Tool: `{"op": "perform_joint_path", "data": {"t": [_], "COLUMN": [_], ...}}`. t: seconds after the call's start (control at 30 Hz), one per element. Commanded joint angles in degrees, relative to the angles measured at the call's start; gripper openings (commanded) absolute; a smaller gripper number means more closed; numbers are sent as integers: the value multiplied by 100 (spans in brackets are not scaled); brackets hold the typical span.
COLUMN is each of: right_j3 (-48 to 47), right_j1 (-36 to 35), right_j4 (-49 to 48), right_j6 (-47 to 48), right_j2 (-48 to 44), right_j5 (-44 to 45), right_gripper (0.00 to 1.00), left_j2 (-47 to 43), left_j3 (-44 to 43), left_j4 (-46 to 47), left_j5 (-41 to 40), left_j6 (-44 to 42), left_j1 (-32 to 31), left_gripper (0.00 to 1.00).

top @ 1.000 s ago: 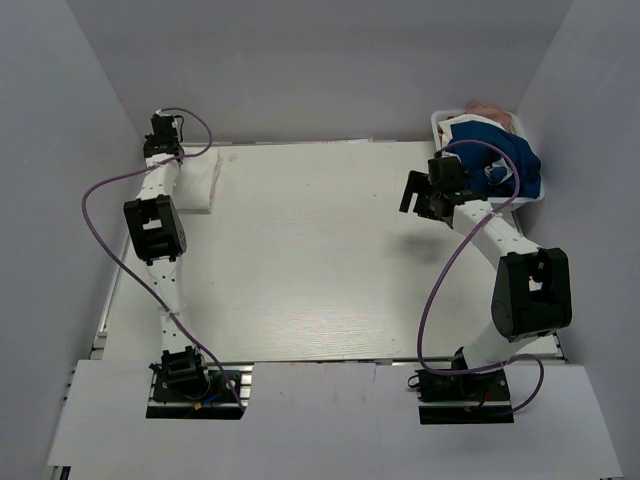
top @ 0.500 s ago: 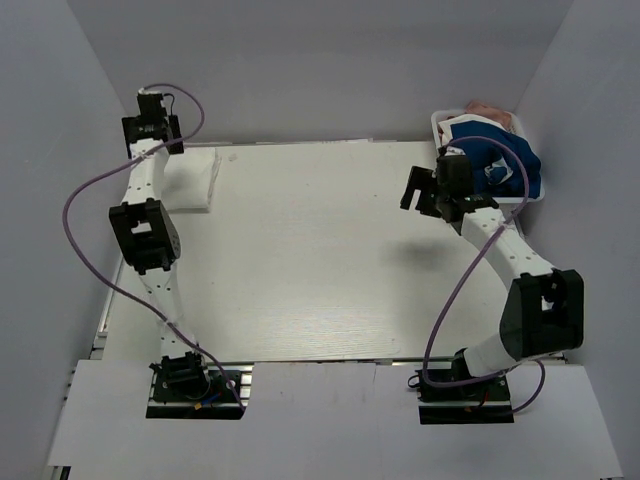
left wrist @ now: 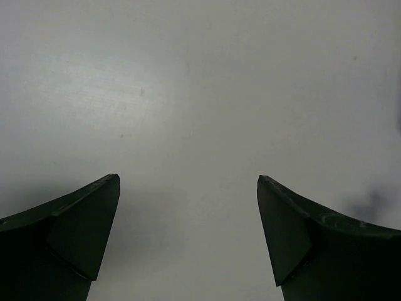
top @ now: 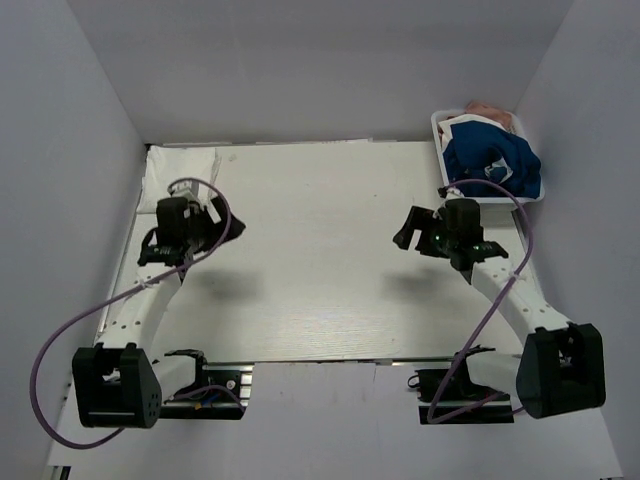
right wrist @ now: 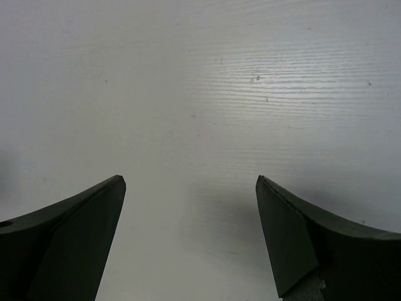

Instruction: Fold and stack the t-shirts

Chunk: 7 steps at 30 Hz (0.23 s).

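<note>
Left gripper (left wrist: pixel 188 180) hangs over the table (top: pixel 320 270), fingers spread wide, and only bare white surface shows between them. Right gripper (right wrist: pixel 190 180), same picture: splayed wide, faint woodgrain showing in the gap. From above, the two point toward each other across the middle of the table, well apart. Beyond the left gripper, out to its outer side at the far corner, a folded white tee (top: pixel 185 165) lies flat. Beyond the right gripper, far and outward, a white bin (top: pixel 437 128) holds a crumpled blue tee (top: pixel 495 160) with white cloth bunched beside it.
</note>
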<state>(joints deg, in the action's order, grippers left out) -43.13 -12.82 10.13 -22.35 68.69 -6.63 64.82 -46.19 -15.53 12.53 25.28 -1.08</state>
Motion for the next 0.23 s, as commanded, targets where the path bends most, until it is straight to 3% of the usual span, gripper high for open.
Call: {"op": "perform_joint_path", "data": {"t": [0.0, 0.2], "right_j3": [304, 543], "right_j1": [7, 7], "right_j4": [-687, -934], "right_j6": [-94, -112], "right_j2": [-443, -777], "right_j5": [-391, -409], "right_gripper": [90, 90], "left_j2": [-434, -795], "left_j3": [304, 410], "left_j4": [-8, 68], "left_j5": [31, -58], "left_j6": [399, 399], "left_j1": [-15, -68], "left_gripper": [100, 100]}}
